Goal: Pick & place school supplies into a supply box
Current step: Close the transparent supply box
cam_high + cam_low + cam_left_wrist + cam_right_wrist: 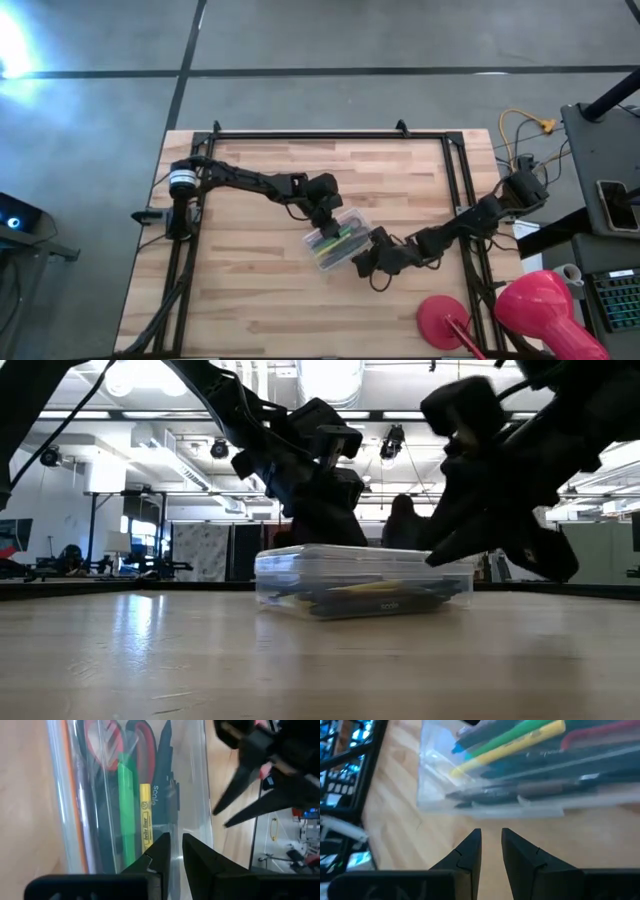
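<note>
The clear supply box [338, 243] lies flat on the wooden table near its middle, with its lid on. Inside it I see a green pen [125, 810], a yellow pen [145, 820], red-handled scissors [142, 740] and several dark pens [520, 790]. My left gripper [176, 840] slants down over the box's lid from the far left, with only a narrow empty gap between its fingers. My right gripper [491, 836] hovers over bare table just short of the box's near right side. Its fingers are also barely apart and hold nothing. My left gripper has its fingertips [162, 845] over the box's lid [192, 815], slanting down from the table's far left. They stand right at the lid's top in the low view. Whether they touch the lid I cannot tell.
A black metal frame [330, 135] borders the tabletop. Two pink-red round objects [540, 310] [445, 322] sit at the table's near right corner. Cables and equipment [530, 130] stand off the right edge. Bare wood [240, 290] lies to the near left of the box.
</note>
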Robot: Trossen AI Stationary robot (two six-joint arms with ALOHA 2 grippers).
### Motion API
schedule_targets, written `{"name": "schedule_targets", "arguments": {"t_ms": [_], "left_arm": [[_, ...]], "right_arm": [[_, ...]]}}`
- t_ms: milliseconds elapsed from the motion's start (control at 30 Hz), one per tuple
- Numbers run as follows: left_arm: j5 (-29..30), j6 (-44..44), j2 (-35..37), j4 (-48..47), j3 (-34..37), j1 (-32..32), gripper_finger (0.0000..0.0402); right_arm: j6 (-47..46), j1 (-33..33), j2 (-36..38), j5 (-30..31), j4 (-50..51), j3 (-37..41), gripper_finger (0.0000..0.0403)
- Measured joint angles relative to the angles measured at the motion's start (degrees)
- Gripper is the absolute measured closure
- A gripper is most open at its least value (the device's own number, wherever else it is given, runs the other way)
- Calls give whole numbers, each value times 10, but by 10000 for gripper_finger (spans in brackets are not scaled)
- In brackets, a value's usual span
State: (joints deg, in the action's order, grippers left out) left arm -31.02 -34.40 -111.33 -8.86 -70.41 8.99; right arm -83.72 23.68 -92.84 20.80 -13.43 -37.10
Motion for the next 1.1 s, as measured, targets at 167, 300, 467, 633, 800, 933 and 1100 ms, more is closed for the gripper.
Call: {"name": "schedule_targets", "arguments": {"t_ms": [167,300,467,633,800,933,1100], "left_arm": [[4,-19,-1,22,0,0,364],[3,-20,-1,23,0,0,364],[1,-20,-1,23,0,0,364],[-1,-20,-1,22,0,0,364],[-2,-18,-1,22,0,0,364],[-3,-16,-1,23,0,0,364],[-4,-16,-1,24,0,0,364]], "right_arm": [[-16,-18,-33,9,9,-16,335],[-41,-23,-66,17,38,-21,335],[-72,-23,-84,29,52,-29,335],[-40,-18,-71,-8,56,-30,335],[-36,10,-35,0,56,-34,335],[-46,10,-32,35,63,-33,335],[-39,-10,-38,36,76,-33,335]]}}
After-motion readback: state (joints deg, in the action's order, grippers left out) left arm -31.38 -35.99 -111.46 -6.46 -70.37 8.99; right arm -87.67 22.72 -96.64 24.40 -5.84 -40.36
